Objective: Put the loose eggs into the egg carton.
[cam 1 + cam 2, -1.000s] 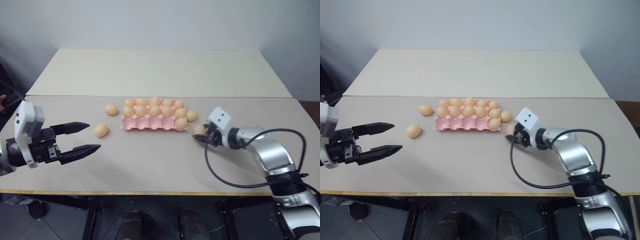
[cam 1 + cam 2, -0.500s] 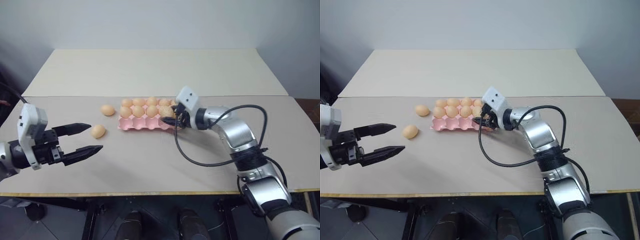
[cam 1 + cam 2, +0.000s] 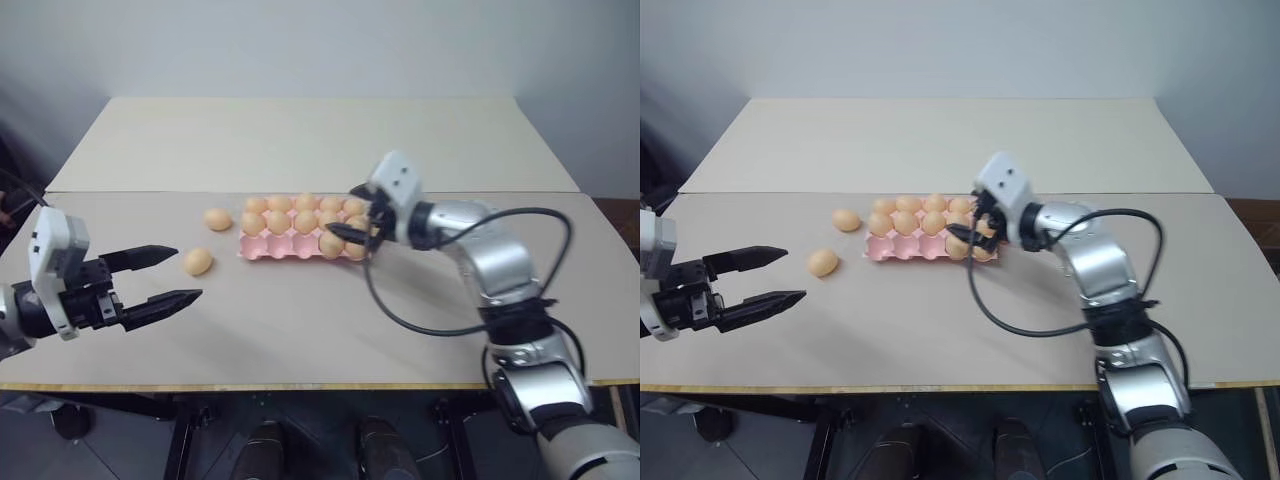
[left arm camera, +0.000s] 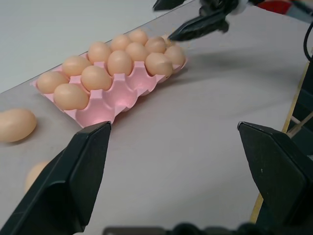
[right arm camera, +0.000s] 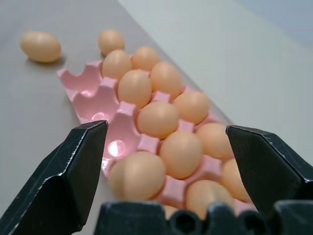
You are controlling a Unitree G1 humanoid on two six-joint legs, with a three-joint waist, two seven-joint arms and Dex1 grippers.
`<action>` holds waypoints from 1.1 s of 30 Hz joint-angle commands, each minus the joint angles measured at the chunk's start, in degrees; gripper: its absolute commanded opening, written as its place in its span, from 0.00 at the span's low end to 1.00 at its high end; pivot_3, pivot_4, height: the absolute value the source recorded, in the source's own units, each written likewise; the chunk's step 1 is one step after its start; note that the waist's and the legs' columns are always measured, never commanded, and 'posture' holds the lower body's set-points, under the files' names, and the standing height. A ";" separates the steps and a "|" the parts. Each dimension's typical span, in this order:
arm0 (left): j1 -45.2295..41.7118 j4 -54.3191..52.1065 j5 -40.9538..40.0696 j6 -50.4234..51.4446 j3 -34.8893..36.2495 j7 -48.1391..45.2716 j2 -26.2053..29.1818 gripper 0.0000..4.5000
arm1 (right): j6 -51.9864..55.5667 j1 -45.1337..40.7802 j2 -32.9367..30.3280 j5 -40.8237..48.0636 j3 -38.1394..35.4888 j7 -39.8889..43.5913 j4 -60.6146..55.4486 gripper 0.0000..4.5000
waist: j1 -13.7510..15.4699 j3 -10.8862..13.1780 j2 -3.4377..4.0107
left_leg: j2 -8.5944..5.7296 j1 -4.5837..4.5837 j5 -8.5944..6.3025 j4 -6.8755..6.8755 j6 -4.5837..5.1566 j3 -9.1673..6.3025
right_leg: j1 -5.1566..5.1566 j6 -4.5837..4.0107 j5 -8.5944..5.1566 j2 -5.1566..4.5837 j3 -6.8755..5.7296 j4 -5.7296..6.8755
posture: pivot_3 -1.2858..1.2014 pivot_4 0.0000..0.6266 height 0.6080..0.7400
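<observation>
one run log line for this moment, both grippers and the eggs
left gripper: open, empty | right gripper: open over egg carton | loose eggs: two on table | near row: two eggs at right end, other cups empty

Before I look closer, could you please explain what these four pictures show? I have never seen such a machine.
This is a humanoid robot with two arms, each ending in a black two-fingered claw. Two pictures come from cameras in its head, looking down over a beige table. The other two come from small cameras on its wrists, looking along each claw's fingers.

On the table lies a pink egg carton, a flat tray with round cups. The two far rows hold eggs, and the near row has two eggs at its right end; its other cups are empty. Two loose eggs lie on the table to the carton's left: one farther back, one nearer.

The right claw hovers open over the carton's right end and holds nothing. The left claw waits open near the nearer loose egg, also holding nothing.
</observation>
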 commanded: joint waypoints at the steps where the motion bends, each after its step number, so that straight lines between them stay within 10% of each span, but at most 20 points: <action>1: -1.79 3.38 2.46 -3.35 0.34 -1.14 1.56 1.00 | 0.63 7.06 -7.78 2.95 -6.50 3.76 -9.13 0.99 | 0.35 0.00 0.00 | 0.00 -0.01 0.00 0.00 0.00 0.00 | 0.01 0.00 0.00 -0.01 0.00 -0.03 | 0.52 0.24 1.00; 14: -3.75 13.03 6.73 -7.94 -2.06 -6.63 1.70 1.00 | -5.27 31.84 -19.44 12.85 -24.13 11.90 -17.95 0.99 | -0.62 0.00 0.00 | 0.04 0.18 -0.01 0.00 0.03 0.19 | 0.13 0.03 0.02 0.04 0.17 0.04 | 0.52 0.24 1.00; 23: -4.47 11.00 6.03 -7.73 -2.98 -5.48 0.94 1.00 | -10.42 20.50 -16.99 8.73 -13.65 10.72 -8.51 0.99 | -0.66 0.00 -0.01 | 0.04 0.20 -0.01 0.00 0.02 0.23 | 0.12 0.04 0.02 0.04 0.21 0.02 | 0.52 0.24 1.00; 33: -5.70 8.45 4.83 -6.60 -3.70 -3.93 -0.05 1.00 | -36.27 -2.81 -7.20 -12.75 4.92 6.71 33.65 0.99 | -0.64 0.00 -0.01 | 0.03 0.08 0.00 0.00 0.00 0.25 | -0.03 0.04 0.04 0.04 0.24 0.00 | 0.52 0.24 1.00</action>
